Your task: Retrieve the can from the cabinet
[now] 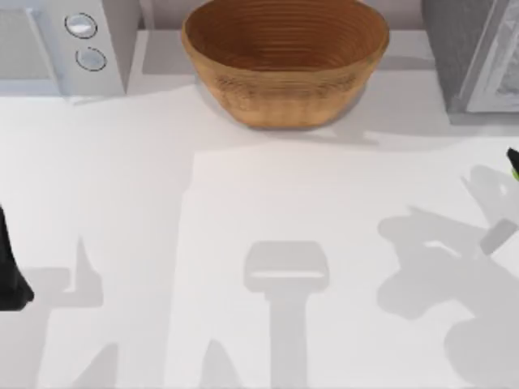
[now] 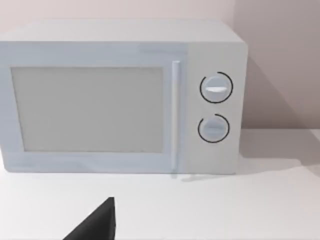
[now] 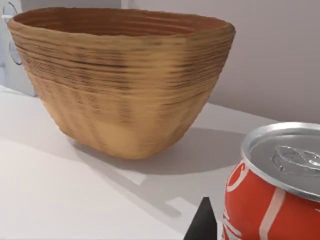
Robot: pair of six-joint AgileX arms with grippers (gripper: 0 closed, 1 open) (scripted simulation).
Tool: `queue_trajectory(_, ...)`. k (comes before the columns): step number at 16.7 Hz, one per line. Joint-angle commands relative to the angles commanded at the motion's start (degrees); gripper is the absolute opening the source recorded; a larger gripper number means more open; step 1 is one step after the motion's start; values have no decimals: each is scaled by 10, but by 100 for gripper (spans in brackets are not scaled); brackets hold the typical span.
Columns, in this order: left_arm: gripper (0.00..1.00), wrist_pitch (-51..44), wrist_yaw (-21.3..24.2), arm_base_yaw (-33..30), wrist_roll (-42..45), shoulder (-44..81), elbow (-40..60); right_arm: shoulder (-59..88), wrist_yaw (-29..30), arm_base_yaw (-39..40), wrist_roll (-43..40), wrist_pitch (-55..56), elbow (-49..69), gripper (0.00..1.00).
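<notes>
Left arm (image 1: 11, 271) is seen at the top view's left edge, low and parked. The microwave (image 2: 120, 97) is faced squarely in the left wrist view, door shut, two dials visible; only its corner is caught from above. The woven bowl (image 1: 284, 61) stands at back centre. At right, the can (image 3: 272, 187) is seen upright, close beside a dark fingertip (image 3: 202, 225) of the right gripper, in the right wrist view; its grip cannot be told.

left arm (image 1: 12, 275) at table's left edge, right arm (image 1: 512, 162) at right edge.
</notes>
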Motion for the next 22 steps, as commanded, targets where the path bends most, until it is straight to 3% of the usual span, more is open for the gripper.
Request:
queue_trajectory(7, 100, 0, 0, 0, 0, 0, 0, 145, -67, -19, 2, 114, 32, 0)
queue_trajectory(20, 100, 0, 0, 0, 0, 0, 0, 166, -24, 24, 0, 100, 65, 0)
queue_trajectory(22, 100, 0, 0, 0, 0, 0, 0, 166, -24, 24, 0, 100, 65, 15)
